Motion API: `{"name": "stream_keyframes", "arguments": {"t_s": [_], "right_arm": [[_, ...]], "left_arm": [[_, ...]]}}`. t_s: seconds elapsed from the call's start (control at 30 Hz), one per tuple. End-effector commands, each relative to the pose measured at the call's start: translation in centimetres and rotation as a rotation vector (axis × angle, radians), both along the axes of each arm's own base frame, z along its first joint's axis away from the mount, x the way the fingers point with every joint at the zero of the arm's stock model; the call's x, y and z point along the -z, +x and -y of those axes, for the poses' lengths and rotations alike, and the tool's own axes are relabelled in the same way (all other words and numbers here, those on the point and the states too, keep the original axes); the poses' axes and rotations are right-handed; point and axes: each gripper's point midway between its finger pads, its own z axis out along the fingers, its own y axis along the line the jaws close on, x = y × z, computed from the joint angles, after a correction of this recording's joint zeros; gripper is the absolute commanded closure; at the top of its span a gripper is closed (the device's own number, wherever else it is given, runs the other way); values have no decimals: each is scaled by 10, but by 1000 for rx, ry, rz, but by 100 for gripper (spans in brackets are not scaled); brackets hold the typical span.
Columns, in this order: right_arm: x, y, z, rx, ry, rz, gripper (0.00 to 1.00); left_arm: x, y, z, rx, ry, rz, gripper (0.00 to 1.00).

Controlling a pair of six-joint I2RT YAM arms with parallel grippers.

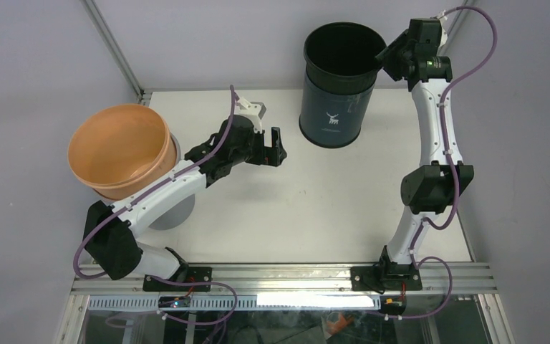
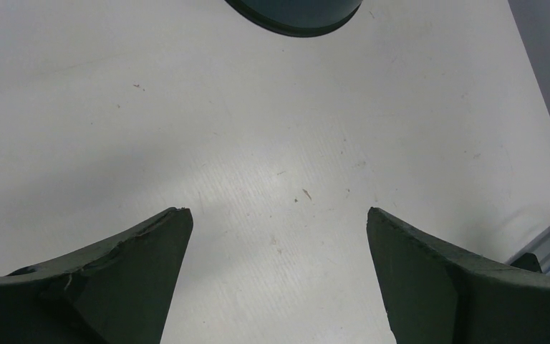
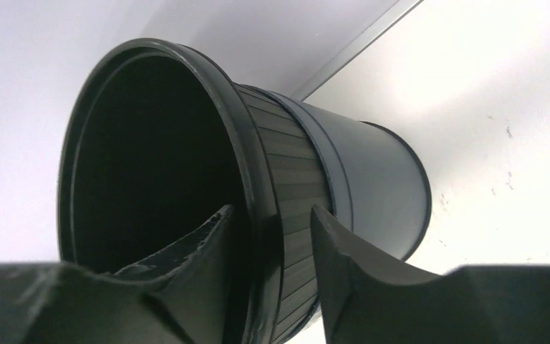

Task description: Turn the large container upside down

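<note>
Your right gripper (image 3: 268,215) straddles the rim of the dark deer-logo bin (image 3: 358,186), one finger inside and one outside. The jaws are narrowed around the wall, but you cannot tell whether they actually pinch it. The bin stands upright, mouth up, at the back of the table (image 1: 315,208), just right of centre. Your left gripper (image 2: 279,215) hangs wide open and empty over bare tabletop, near the bin's left. An orange bowl (image 1: 118,150) sits far left. Judging from this, nothing is turned yet: the grasp, lift and flip all remain.

The large container (image 1: 333,100) bears a white deer logo (image 1: 334,118), lettering unreadable.
</note>
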Motion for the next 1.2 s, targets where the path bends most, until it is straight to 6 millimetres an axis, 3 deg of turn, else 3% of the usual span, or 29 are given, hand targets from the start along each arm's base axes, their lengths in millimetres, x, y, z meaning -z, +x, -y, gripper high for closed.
{"name": "stream_keyframes", "arguments": {"t_s": [0.0,0.13,0.3,0.5,0.6,0.73,0.8,0.83,1.03,1.17], "right_arm": [[-45,-6,-1,-14,24,119,59],[-55,-12,-3,-24,32,146,75],[-78,-22,-8,-51,43,201,99],[-115,-35,-19,-105,76,286,100],[-143,-44,-26,-128,102,352,100],[-179,-56,-32,-149,122,438,100],[-195,-62,-34,-160,134,478,100],[-203,-65,-35,-164,139,500,100],[-242,-85,-37,-176,149,611,100],[-269,-107,-36,-181,127,693,100]], "left_arm": [[-23,0,-1,-10,-46,65,1],[-30,1,1,-1,-52,78,1],[-67,10,4,0,-77,146,1],[-129,20,2,-1,-117,246,1],[-156,26,1,-11,-142,279,1],[-179,30,4,-3,-175,297,1],[-185,31,3,-3,-181,310,1],[-175,37,7,-4,-167,292,1],[-173,39,6,2,-171,283,1],[-184,39,-2,-3,-172,311,1]]}}
